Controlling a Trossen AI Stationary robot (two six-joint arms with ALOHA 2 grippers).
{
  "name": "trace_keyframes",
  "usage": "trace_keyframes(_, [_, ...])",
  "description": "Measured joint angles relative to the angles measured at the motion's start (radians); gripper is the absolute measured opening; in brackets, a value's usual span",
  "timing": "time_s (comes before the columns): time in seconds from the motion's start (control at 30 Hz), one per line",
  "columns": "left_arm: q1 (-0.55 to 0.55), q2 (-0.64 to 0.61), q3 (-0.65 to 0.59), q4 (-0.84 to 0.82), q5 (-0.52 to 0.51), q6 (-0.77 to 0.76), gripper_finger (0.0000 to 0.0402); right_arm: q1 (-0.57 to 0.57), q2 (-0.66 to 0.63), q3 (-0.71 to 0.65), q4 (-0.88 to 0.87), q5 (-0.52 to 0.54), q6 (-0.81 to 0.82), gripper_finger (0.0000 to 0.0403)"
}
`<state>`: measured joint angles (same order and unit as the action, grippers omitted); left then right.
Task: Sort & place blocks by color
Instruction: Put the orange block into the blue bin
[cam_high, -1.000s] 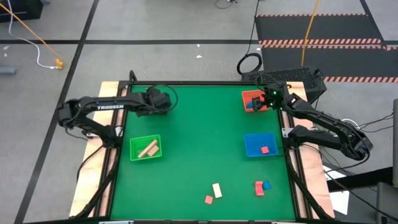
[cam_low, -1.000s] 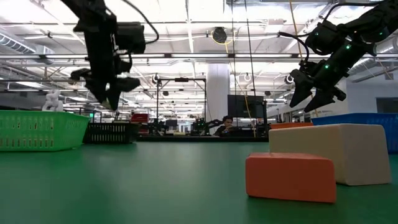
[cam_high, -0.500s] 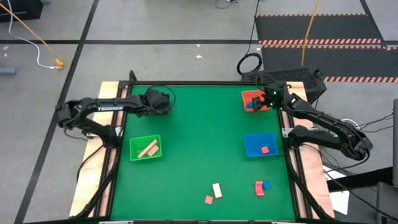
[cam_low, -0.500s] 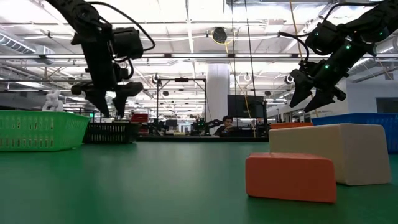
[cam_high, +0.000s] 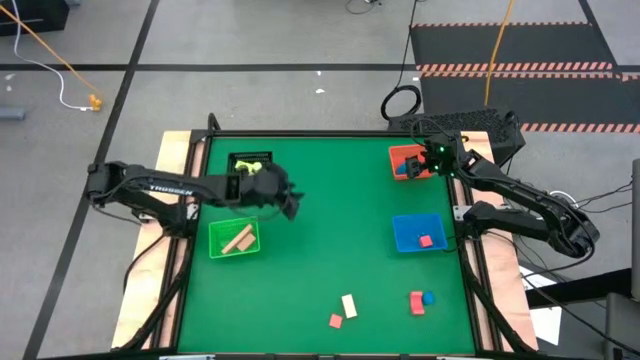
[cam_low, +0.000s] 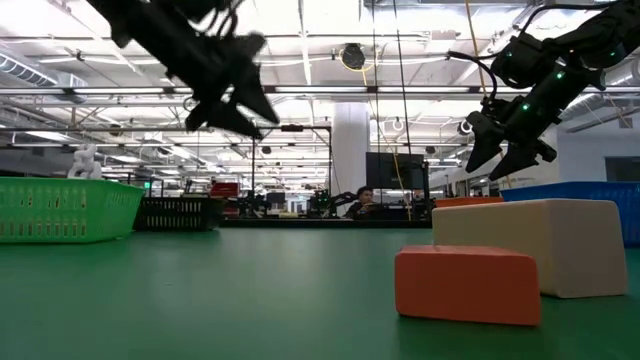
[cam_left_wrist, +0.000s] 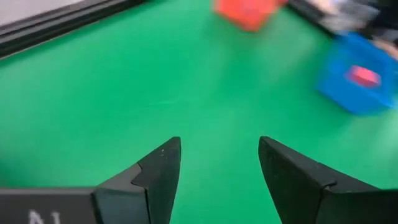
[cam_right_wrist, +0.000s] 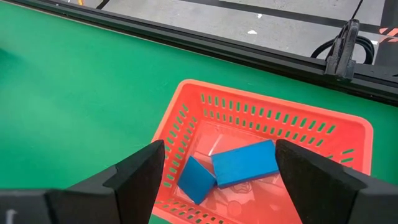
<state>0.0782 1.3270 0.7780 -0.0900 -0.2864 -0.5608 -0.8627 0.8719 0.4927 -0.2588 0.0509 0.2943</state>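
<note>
My left gripper (cam_high: 290, 202) (cam_left_wrist: 217, 155) is open and empty above bare green mat, right of the black bin (cam_high: 250, 163), which holds a yellow-green block (cam_high: 252, 168). My right gripper (cam_high: 425, 165) (cam_right_wrist: 217, 163) is open and empty above the red bin (cam_right_wrist: 267, 118), where two blue blocks (cam_right_wrist: 244, 163) lie. Tan blocks (cam_high: 238, 240) lie in the green bin (cam_high: 217, 232). A red block (cam_high: 426, 241) lies in the blue bin (cam_high: 405, 228). Loose on the mat near the front lie a cream block (cam_high: 349, 305), a red block (cam_high: 336, 320), another red block (cam_high: 416, 301) and a blue block (cam_high: 429, 298).
A raised black frame (cam_high: 330, 133) runs along the far edge of the mat. Open mat lies in the middle between the bins. In the low view the cream block (cam_low: 545, 245) and a red block (cam_low: 468, 285) stand close to the camera.
My left gripper has gone from over the black bin toward the table's right and near edge. That has uncovered the bin and the yellow-green block in it. The gripper has tipped from pointing down to slanting forward. My right arm has kept still.
</note>
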Motion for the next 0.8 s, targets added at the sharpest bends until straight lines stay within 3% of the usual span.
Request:
trace_keyframes(0.37, [-0.320, 0.041, 0.000, 0.203, -0.025, 0.071, 0.0218, 0.001, 0.000, 0.000, 0.000, 0.000, 0.000, 0.0297])
trace_keyframes(0.57, [-0.377, 0.050, 0.000, 0.232, -0.052, 0.033, 0.0218, 0.000, 0.000, 0.000, 0.004, 0.000, -0.005, 0.0297])
trace_keyframes(0.8, [-0.395, 0.050, 0.000, 0.228, -0.089, 0.028, 0.0218, 0.003, 0.000, 0.000, 0.156, -0.058, 0.012, 0.0297])
